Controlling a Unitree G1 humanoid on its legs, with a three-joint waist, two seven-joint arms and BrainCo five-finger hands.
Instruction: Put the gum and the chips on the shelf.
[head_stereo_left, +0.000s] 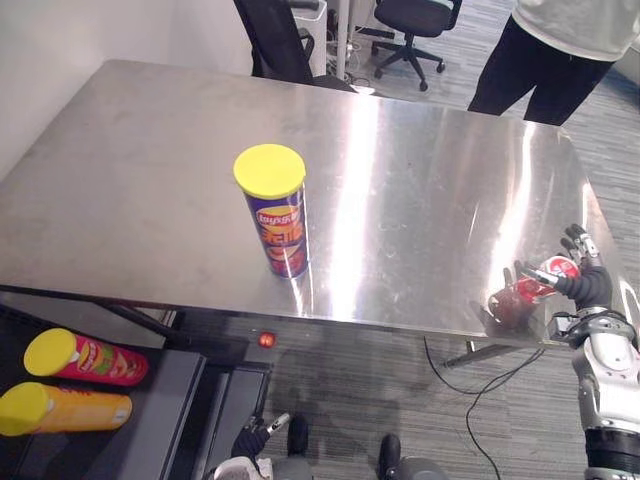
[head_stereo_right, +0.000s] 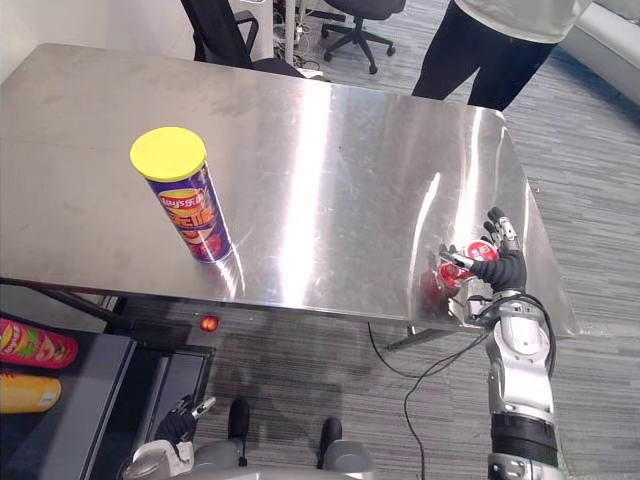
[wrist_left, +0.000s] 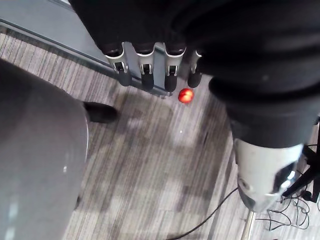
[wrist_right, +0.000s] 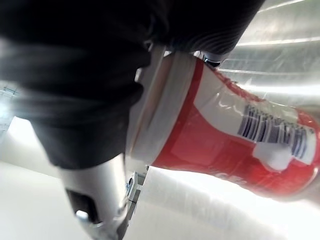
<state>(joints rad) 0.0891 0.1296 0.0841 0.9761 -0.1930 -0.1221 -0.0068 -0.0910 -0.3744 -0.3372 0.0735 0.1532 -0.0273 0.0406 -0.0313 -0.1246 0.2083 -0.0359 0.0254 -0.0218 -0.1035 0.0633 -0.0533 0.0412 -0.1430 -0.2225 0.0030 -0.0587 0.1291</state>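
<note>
The steel desk (head_stereo_left: 140, 170) carries the purple chips can (head_stereo_left: 281, 228), which stands upright with a yellow lid close to the near edge, left of centre. At the desk's near right edge, the right hand (head_stereo_right: 505, 270) is open beside the red gum tub (wrist_right: 225, 145), fingers and thumb extended. The left hand (wrist_left: 146, 75) hangs low over the floor with its fingers relaxed.

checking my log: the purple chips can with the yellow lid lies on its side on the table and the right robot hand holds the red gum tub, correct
Not quite. The chips can stands upright on the table, as the left eye view shows. The right robot hand does not hold the red gum tub.
</note>
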